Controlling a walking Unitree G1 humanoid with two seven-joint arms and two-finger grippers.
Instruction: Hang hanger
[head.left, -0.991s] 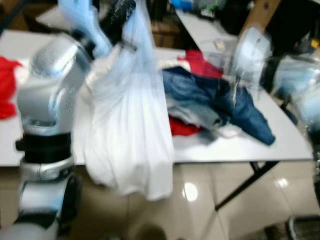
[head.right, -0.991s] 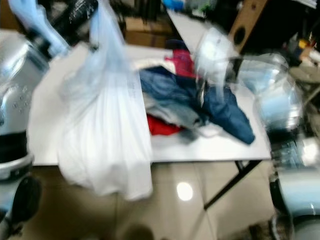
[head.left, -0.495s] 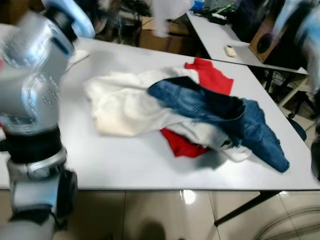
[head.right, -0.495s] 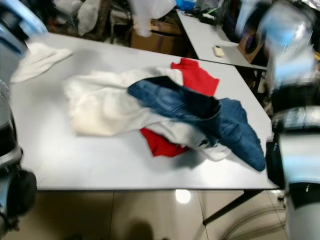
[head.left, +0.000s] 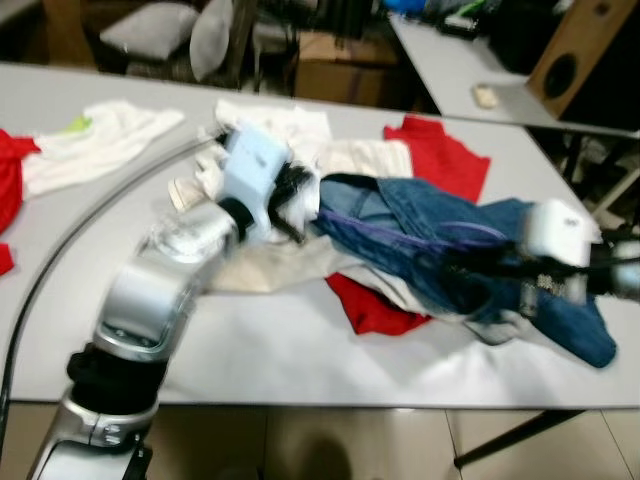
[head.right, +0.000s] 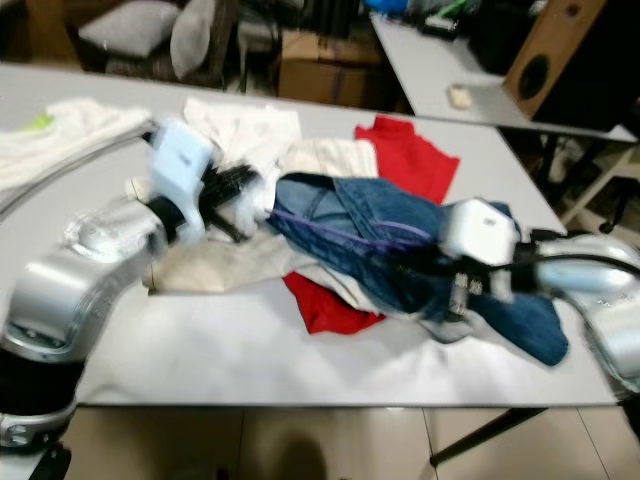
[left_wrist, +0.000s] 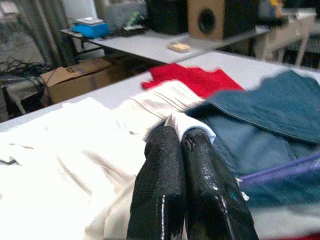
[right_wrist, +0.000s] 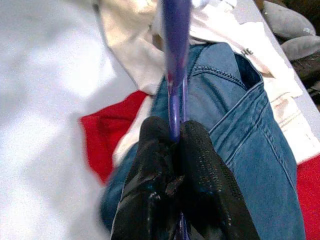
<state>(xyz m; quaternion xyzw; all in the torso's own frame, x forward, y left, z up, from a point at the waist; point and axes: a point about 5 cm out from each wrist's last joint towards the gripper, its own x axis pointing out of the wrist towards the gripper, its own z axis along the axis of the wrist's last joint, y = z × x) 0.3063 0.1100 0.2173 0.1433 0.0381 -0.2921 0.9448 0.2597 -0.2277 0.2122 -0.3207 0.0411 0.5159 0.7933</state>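
Right gripper (right_wrist: 172, 145) fingers pinch the purple hanger (right_wrist: 175, 60) over jeans (head.left: 440, 235); left gripper (left_wrist: 186, 142) fingers pressed together at 10 o'clock; bare worktop (head.left: 290, 350) at 6.

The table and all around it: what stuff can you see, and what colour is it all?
table: one, white, under the clothes
jeans: one pair, blue, on the pile
hanger: one, purple, lying across the jeans
red clothes: red, one behind the jeans, more poking out beneath them
white clothes: several, white and cream, left and middle of the table
second table: one, white, behind
speaker: one, brown, back right
box: one, brown cardboard, on the floor behind
left pincer: black fingers shut, over the white clothes by the jeans
right pincer: black fingers shut on the hanger
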